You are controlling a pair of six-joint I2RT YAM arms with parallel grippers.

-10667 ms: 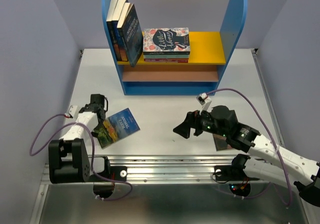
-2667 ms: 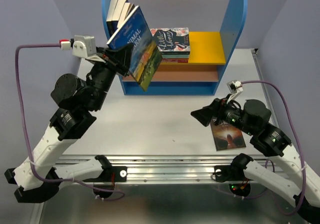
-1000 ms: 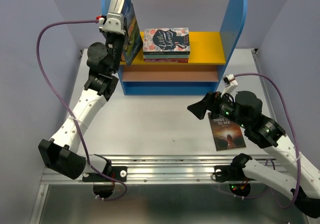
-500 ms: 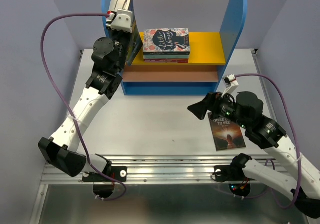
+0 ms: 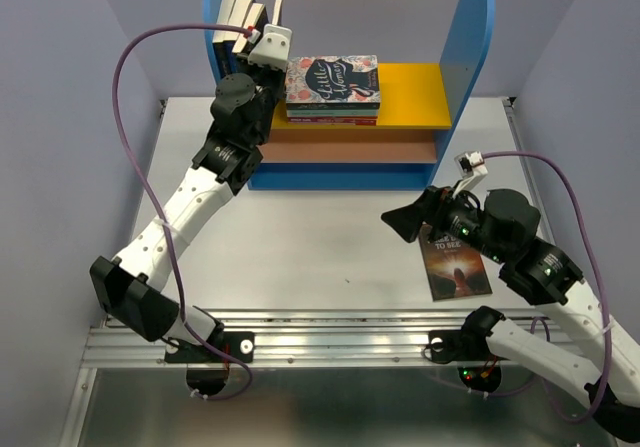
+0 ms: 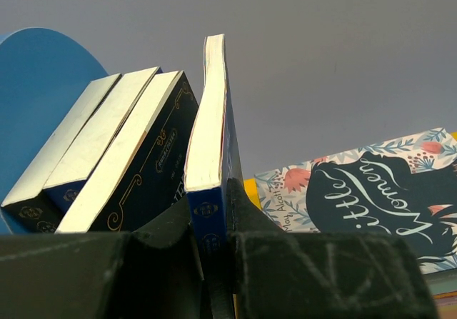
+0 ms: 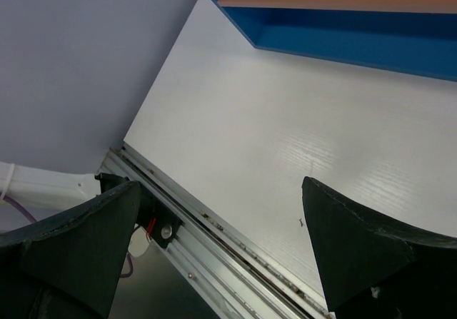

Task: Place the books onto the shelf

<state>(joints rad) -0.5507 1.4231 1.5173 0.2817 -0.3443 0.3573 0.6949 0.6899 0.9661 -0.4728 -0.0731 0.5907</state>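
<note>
Left tool — clamped on upright book at shelf, beside three leaning books. Right tool — jaws spread wide over tabletop, near flat book.

Four books at the shelf's left end, one flat on the counter.

Three dark-spined paperbacks lean left against the blue side panel of the shelf, standing on its yellow upper board. A fourth book, with a blue cover and cream page edges, stands nearly upright just right of them, its lower end pinched in my left tool. The last book, dark with an orange glow on its cover, lies face up on the counter at the front right, well apart from the shelf.
</note>
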